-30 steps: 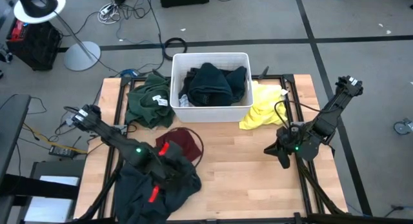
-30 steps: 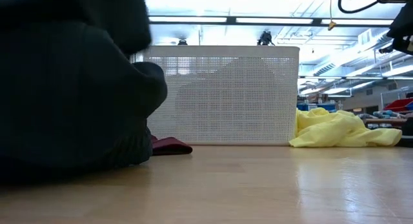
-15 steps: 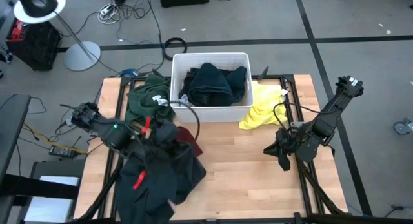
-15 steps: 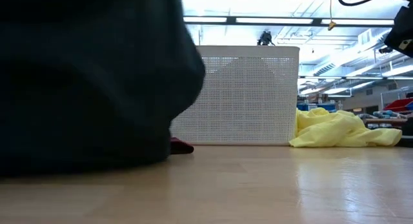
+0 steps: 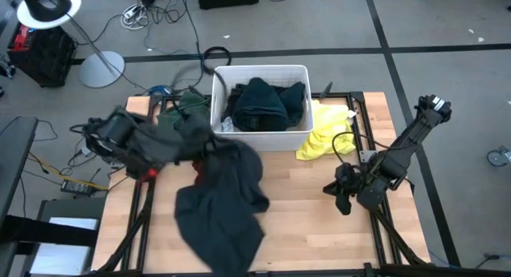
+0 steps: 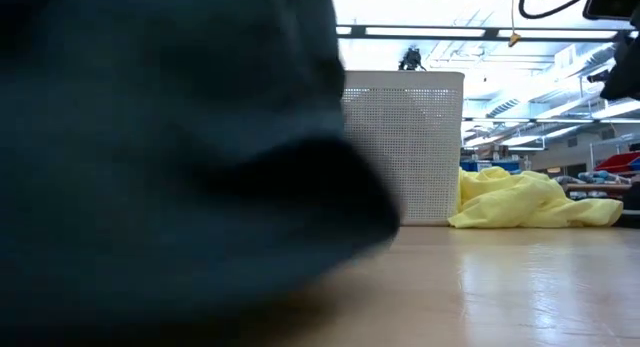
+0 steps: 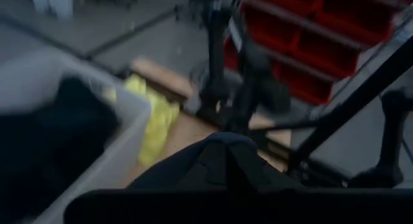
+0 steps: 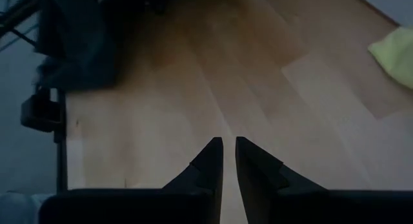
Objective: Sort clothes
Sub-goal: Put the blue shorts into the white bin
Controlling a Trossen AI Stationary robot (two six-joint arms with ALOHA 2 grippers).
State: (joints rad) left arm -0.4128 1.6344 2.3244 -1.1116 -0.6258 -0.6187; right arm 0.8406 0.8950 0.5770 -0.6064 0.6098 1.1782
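Where the left pincer sits near the tub's left front corner, I find it buried in fabric and cannot tell how its fingers stand. From it hangs the dark grey-green jacket, a heavy, matte, creased garment that drapes down onto the middle of the pale wooden plank surface; in the low view the jacket fills the near left as a dark mass. The left arm reaches in from the left edge, raised high. Behind it lies a green top, crumpled against the tub's left wall. The white rectangular plastic tub, its wall finely perforated, holds dark folded clothes. A yellow piece, soft and rumpled, rests just beside the tub's right wall. I see the right pincer low over the surface's right part, well apart from the clothes, fingers nearly together with only a thin slit between them and nothing held.
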